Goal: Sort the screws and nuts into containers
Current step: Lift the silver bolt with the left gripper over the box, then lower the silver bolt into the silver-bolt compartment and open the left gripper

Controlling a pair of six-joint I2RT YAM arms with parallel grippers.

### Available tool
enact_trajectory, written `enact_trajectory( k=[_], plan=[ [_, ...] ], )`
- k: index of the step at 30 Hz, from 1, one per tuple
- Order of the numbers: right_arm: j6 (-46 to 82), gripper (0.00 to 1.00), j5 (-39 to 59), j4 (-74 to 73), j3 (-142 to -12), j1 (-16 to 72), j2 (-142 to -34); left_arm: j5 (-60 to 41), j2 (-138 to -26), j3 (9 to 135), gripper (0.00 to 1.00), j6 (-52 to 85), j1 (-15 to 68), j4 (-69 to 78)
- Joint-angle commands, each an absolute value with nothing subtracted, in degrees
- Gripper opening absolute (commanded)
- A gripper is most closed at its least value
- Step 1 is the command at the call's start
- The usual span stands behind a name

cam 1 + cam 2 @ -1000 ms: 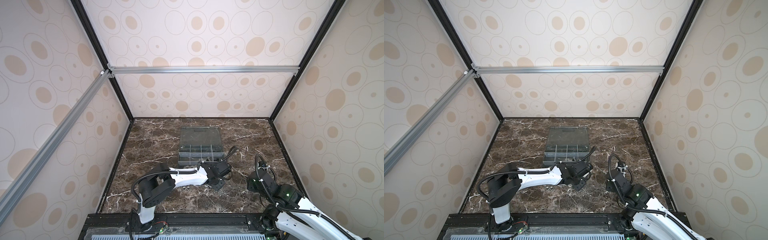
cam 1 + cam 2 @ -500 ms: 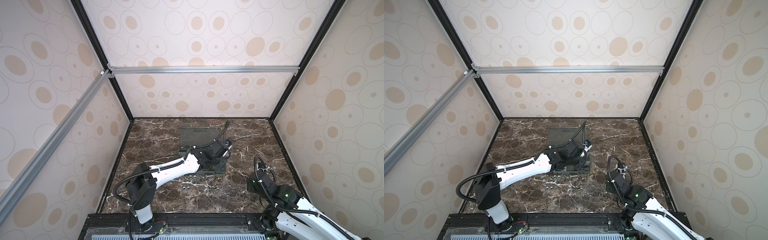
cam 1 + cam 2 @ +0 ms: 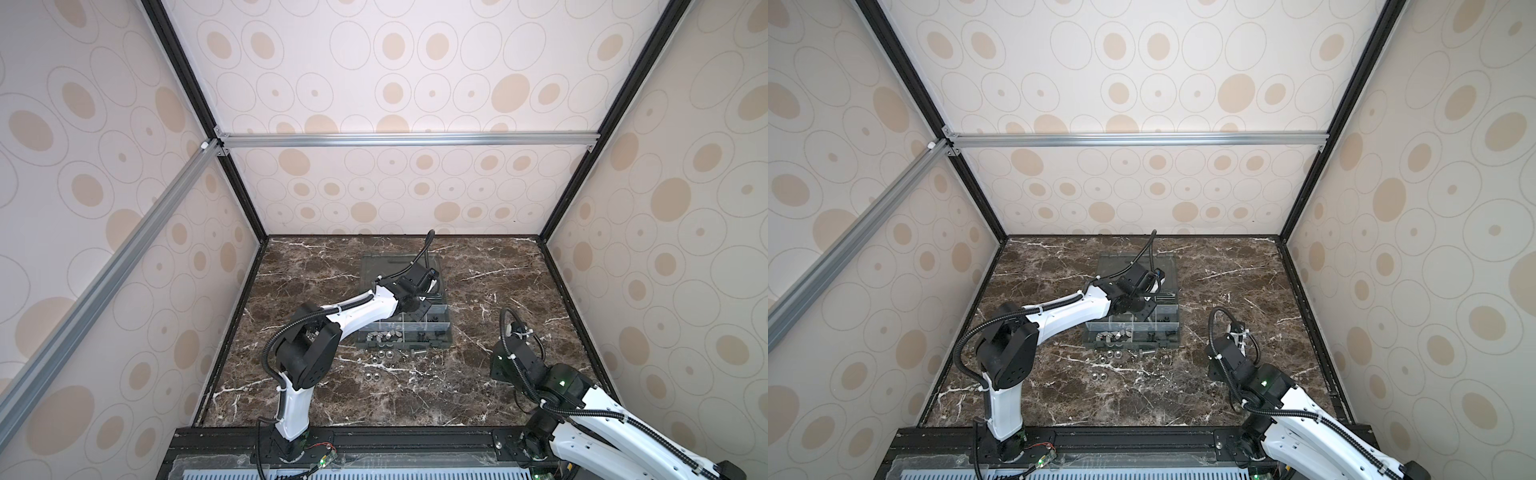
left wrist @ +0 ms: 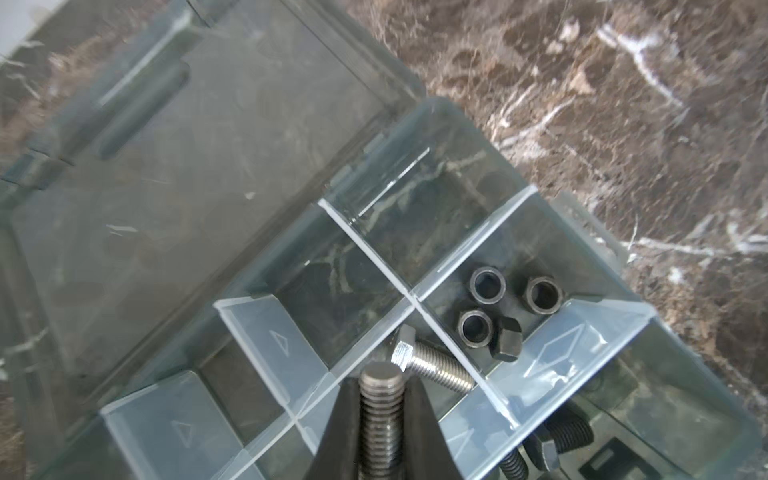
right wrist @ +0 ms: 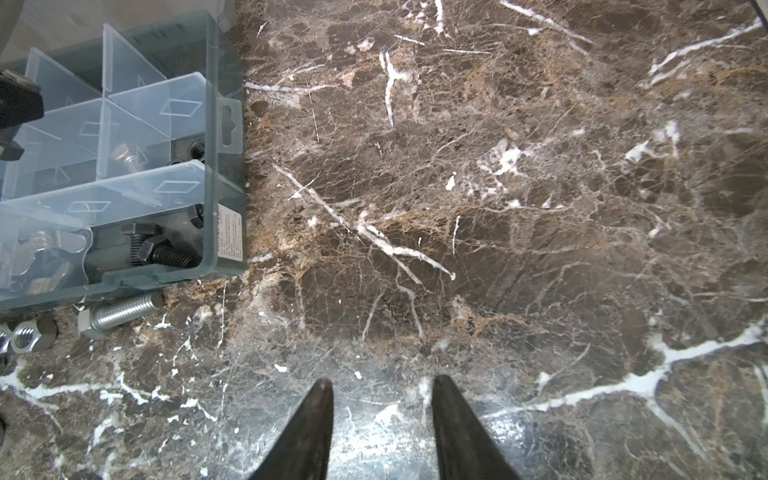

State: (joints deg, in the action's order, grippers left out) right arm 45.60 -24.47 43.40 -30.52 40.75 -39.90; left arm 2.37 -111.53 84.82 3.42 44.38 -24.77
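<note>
**Bolt poised over its cell**

Take the table [image 3: 498, 291] as a clock with the arms' bases at 6. The box [image 3: 1178, 324] sits just past centre toward 12, its lid [image 3: 386, 266] laid flat behind it. The left gripper [image 4: 381, 388] reaches over the box, jaws clamped tight on the shaft of a silver bolt [image 4: 380, 424], above a middle cell.

That cell looks like the aim. A second bolt [image 4: 432, 365] lies there already, like with like. The black nuts [image 4: 486, 286] sit in the cell at its 3 o'clock. Held by the shaft, the bolt should drop cleanly once the jaws part.

Loose nuts [image 3: 384, 354] and a loose bolt [image 5: 120, 313] lie on the table at the box's 6 o'clock edge, unsorted. The right gripper [image 5: 382, 380] hangs at about 4 o'clock, partly open and empty over bare marble, seemingly parked out of the way.
</note>
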Motion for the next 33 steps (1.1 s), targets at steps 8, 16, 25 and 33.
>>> enact_trajectory(
  k=[8, 16, 25, 33],
  plan=[
    [44.32, 0.42, -25.49, 41.57, -32.18, 40.29, -43.43, 0.7, -109.58, 83.0, 0.24, 2.44, 43.88, -23.44],
    [44.56, 0.42, -24.96, 41.92, -32.08, 40.34, -42.94, 0.64, -108.11, 80.89, 0.27, 3.5, 43.91, -22.58],
    [44.45, 0.43, -24.73, 41.5, -32.08, 40.34, -43.23, 0.24, -106.11, 79.45, 0.27, 4.48, 43.85, -21.58],
    [44.1, 0.43, -23.68, 40.14, -32.21, 40.27, -44.69, 0.0, -105.21, 78.84, 0.27, 5.0, 43.85, -21.31]
  ],
)
